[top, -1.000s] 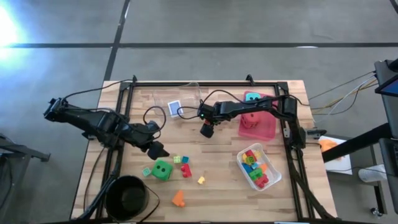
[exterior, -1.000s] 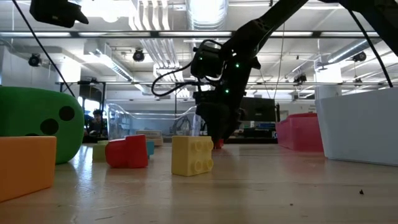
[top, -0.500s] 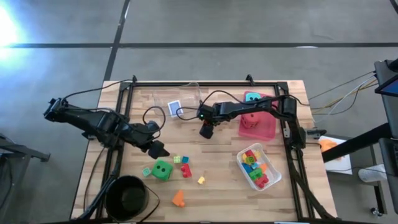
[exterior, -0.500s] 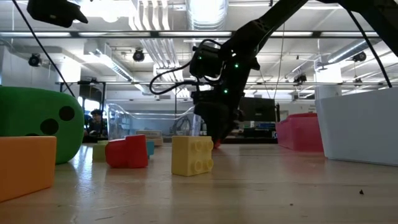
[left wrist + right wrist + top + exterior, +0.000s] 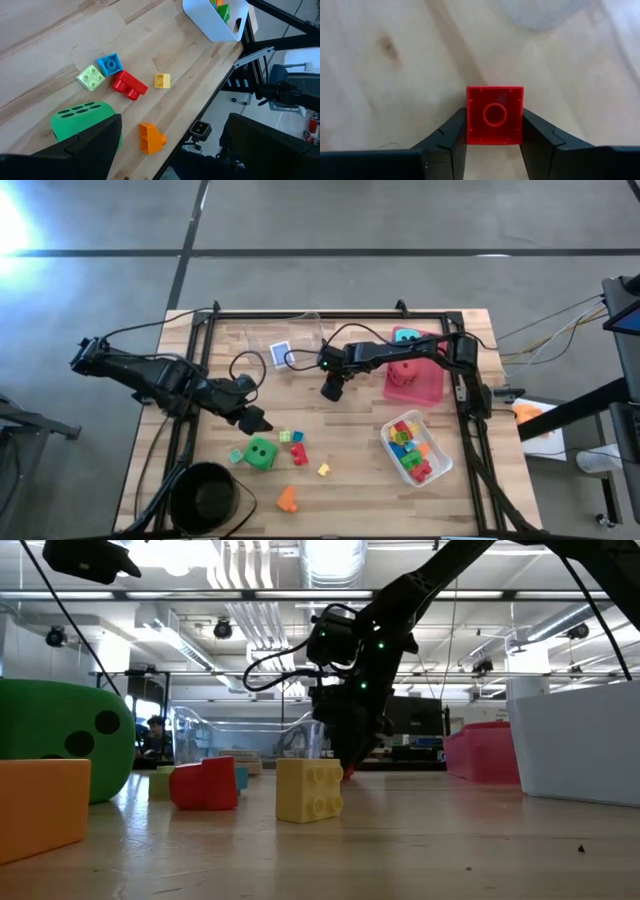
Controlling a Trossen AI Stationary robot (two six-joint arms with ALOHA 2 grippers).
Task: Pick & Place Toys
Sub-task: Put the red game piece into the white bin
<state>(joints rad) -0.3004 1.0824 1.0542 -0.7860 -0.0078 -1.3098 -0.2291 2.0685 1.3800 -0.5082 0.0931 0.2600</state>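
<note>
step: I have the right tool clamped on a red brick mid-frame on the table | left tool apart, waiting lower left | next: I'd lift, carry to a tray

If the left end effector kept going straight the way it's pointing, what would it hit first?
Most likely the table top near the yellow and red bricks, right ahead of the left end effector, open above the table. The green die lies off to the side. Depth is uncertain, so it might touch a brick first.
</note>
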